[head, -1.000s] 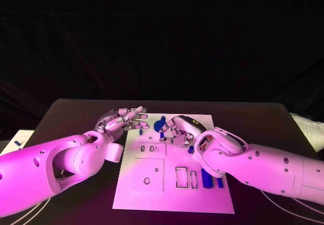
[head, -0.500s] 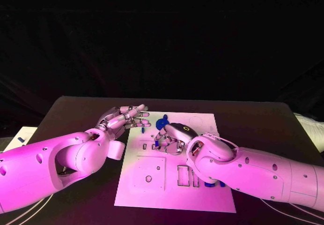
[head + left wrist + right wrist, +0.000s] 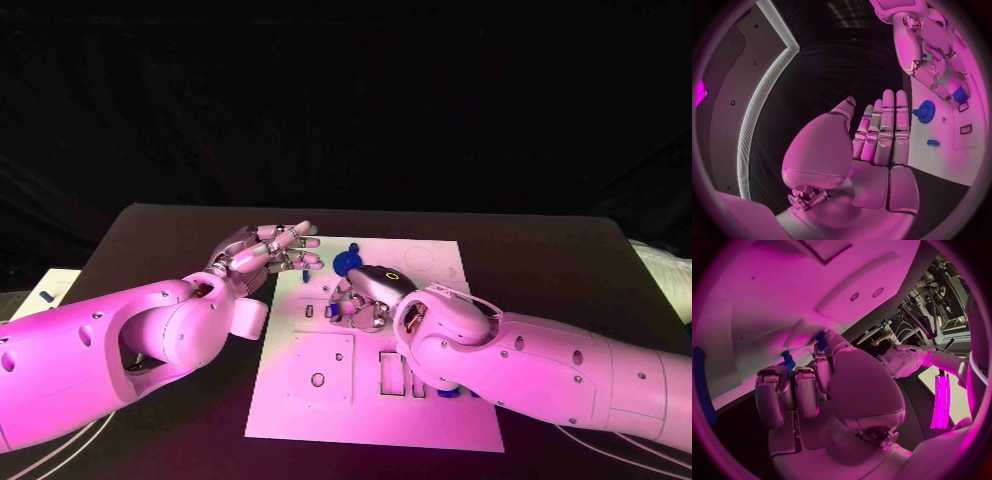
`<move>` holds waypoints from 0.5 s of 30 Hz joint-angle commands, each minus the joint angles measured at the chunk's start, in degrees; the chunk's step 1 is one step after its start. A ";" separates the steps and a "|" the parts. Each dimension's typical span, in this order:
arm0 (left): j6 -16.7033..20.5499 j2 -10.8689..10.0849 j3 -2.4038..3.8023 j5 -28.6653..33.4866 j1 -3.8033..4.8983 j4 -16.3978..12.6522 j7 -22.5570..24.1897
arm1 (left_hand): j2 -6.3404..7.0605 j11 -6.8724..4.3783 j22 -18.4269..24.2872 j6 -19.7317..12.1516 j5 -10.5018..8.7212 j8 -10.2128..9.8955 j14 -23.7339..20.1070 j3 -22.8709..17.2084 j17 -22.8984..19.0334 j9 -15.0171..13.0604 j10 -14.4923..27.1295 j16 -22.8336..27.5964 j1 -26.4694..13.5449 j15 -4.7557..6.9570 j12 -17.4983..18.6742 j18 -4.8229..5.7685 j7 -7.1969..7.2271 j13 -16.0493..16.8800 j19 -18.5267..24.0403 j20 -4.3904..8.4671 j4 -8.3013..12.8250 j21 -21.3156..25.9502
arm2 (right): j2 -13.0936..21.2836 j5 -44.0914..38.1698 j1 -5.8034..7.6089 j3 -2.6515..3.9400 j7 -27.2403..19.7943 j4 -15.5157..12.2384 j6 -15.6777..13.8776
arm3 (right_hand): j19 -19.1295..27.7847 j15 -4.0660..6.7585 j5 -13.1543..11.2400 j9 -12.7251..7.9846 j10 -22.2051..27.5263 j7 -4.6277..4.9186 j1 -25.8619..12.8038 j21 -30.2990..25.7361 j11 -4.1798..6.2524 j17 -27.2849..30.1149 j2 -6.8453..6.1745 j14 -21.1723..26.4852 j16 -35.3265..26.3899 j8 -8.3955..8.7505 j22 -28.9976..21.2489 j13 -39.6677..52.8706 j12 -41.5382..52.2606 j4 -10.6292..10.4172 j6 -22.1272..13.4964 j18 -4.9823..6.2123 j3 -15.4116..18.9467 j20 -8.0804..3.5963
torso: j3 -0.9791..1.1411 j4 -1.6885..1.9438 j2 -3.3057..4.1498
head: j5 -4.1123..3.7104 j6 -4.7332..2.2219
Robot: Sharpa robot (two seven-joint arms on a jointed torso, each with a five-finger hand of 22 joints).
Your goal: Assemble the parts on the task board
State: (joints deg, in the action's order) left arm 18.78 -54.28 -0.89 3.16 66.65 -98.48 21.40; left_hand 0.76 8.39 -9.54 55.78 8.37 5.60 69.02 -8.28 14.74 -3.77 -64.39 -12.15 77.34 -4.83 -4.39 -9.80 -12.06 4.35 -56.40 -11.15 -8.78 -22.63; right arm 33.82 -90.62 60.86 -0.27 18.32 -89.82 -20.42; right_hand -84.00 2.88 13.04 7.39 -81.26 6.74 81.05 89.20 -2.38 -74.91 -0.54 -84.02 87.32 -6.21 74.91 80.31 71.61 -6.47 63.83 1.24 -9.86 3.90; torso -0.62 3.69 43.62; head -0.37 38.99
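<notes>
The white task board (image 3: 310,415) lies in the middle of the black table. My right hand (image 3: 369,293) is low over the board's upper left area, fingers curled, and pinches a small blue part (image 3: 961,95) above the board; the same blue part (image 3: 787,361) shows at its fingertips in the right wrist view. A blue gear (image 3: 348,263) sits on the board just beyond that hand, also seen as the blue gear (image 3: 926,111). My left hand (image 3: 274,250) hovers at the board's left edge with its fingers stretched flat, holding nothing. A tiny blue piece (image 3: 934,143) lies on the board near it.
More blue parts (image 3: 450,392) stand near the board's rectangular slots (image 3: 389,372), partly hidden under my right forearm. A white object (image 3: 51,290) lies at the table's left edge. Bare black table (image 3: 562,260) stretches to the right of the board.
My right hand has moved left and nearer across the board, lowering toward the small slots at its upper left. The left hand has hardly moved.
</notes>
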 commanded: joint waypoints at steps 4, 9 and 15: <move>-1.02 0.06 0.03 -0.01 0.02 -0.05 0.57 | -0.29 0.26 0.07 0.02 -0.15 -0.39 -0.07 0.04 0.05 0.01 0.07 0.36 0.22 -0.36 0.27 -0.60 -0.35 0.08 -0.30 -0.19 0.21 -0.09 | 0.26 -2.78 -0.32 -0.26 3.25 0.33 2.52 | -4.54 0.14 -0.04 0.21 -1.52 -1.47 -0.33 -0.08 1.75 -10.34 0.27 -4.92 0.04 -0.15 13.39 -2.62 -0.28 -0.16 1.91 -0.78 -0.05 -0.33 | 0.06 -0.03 0.02 | 0.00 0.01; -1.06 0.06 0.03 -0.01 0.02 -0.01 0.55 | -0.29 0.26 0.07 0.02 -0.15 -0.39 -0.07 0.04 0.05 0.01 0.07 0.36 0.22 -0.36 0.27 -0.60 -0.35 0.08 -0.30 -0.19 0.21 -0.09 | 0.40 -3.31 -0.34 -0.26 3.82 0.20 2.58 | -4.55 0.13 -0.02 0.21 -1.56 -1.47 -0.38 -0.08 1.74 -10.34 0.24 -4.92 0.04 -0.14 13.41 -2.55 -0.19 -0.17 1.90 -0.78 -0.03 -0.33 | 0.05 -0.05 0.03 | -0.02 0.01; -1.13 0.09 0.03 -0.01 0.02 0.00 0.52 | -0.29 0.26 0.07 0.02 -0.15 -0.39 -0.07 0.04 0.05 0.01 0.07 0.36 0.22 -0.36 0.27 -0.60 -0.35 0.08 -0.30 -0.19 0.21 -0.09 | 0.50 -3.59 -0.39 -0.26 4.24 0.13 3.54 | -4.52 0.10 0.07 0.23 -1.49 -1.43 -0.64 -0.09 1.71 -10.25 0.14 -4.90 -0.02 -0.08 13.38 -2.64 -0.36 -0.29 1.86 -0.77 0.02 -0.31 | 0.03 -0.09 0.03 | -0.07 0.00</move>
State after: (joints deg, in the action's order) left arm 18.77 -54.28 -0.89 3.16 66.65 -98.41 21.39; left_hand 0.76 8.39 -9.54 55.78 8.37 5.60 69.02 -8.28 14.73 -3.77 -64.39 -12.15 77.34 -4.83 -4.40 -9.81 -12.06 4.34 -56.40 -11.15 -8.78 -22.63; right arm 34.11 -93.03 60.88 -0.18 20.05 -90.14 -20.24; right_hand -84.00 2.87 12.93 7.69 -81.26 6.77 80.89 89.20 -2.38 -74.95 -0.70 -84.02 87.32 -5.95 74.91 80.31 71.61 -6.54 63.86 1.24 -9.77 3.90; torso -0.56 3.63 43.64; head -0.39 39.00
